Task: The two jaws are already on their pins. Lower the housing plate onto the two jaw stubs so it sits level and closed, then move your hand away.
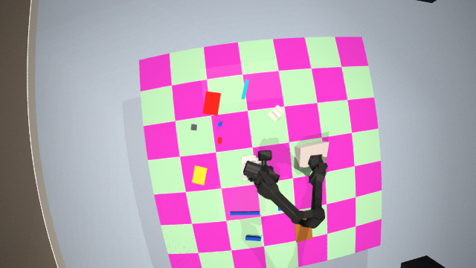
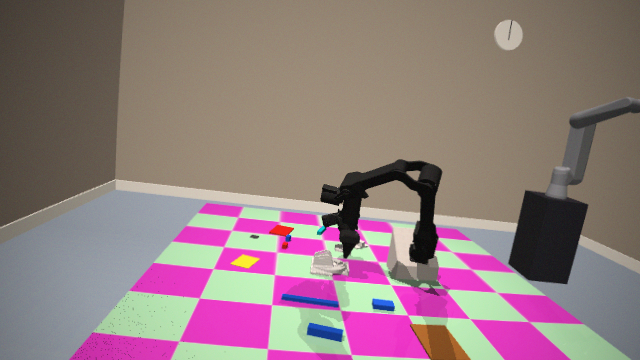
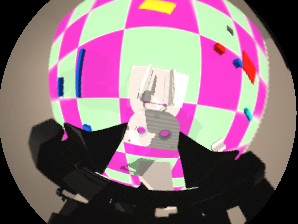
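you have the white rounded housing plate with two round holes [image 3: 152, 122] between the two black fingers of the gripper [image 1: 260, 173] [image 2: 346, 256] [image 3: 152, 129], and these fingers are clamped on it. in the wrist view the plate is just beside the white base piece with raised walls [image 1: 245, 164] [image 2: 321, 262] [image 3: 180, 90], and it covers the near edge of this piece. if the plate is touching the stubs, or is fully level, you cannot tell from here. the top view does not help you, because the black arm [image 1: 282, 201] [image 2: 427, 200] hides this place.

going outward, you see the flat yellow square [image 1: 199, 175] [image 2: 245, 261] [image 3: 157, 6] on the far side of the base piece from the gripper. the long thin blue bar [image 1: 245, 213] [image 2: 310, 300] [image 3: 80, 72] and the short blue block [image 1: 253, 238] [image 2: 325, 332] [image 3: 60, 86] lie to one side. on the other side, well apart, you have the white ribbed piece [image 1: 276, 112] [image 2: 357, 245] [image 3: 218, 145], the cyan stick [image 1: 245, 89] [image 2: 321, 230] [image 3: 248, 114] and the flat red rectangle [image 1: 212, 103] [image 2: 281, 230] [image 3: 248, 67]. all of them rest on the pink and green checkered mat [image 1: 197, 208] [image 2: 225, 320] [image 3: 160, 45].
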You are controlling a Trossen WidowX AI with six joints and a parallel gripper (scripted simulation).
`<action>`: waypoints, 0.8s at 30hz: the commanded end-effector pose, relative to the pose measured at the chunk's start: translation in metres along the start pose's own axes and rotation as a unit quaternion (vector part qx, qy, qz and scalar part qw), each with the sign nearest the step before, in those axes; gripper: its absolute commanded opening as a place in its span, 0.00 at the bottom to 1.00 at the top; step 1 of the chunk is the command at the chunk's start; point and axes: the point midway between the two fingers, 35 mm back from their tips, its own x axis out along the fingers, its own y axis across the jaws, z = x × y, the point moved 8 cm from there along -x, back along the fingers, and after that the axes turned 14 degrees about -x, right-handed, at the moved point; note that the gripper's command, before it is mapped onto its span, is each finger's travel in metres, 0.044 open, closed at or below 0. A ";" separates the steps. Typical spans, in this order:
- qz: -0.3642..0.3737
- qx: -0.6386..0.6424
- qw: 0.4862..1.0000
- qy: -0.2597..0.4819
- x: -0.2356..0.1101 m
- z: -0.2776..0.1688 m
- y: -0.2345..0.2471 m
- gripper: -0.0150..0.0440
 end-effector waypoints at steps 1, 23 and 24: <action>0.004 0.004 1.000 0.000 0.007 -0.002 0.000 0.85; 0.006 0.004 1.000 0.000 0.039 -0.003 0.002 0.85; 0.006 0.004 1.000 0.000 0.039 -0.003 0.002 0.85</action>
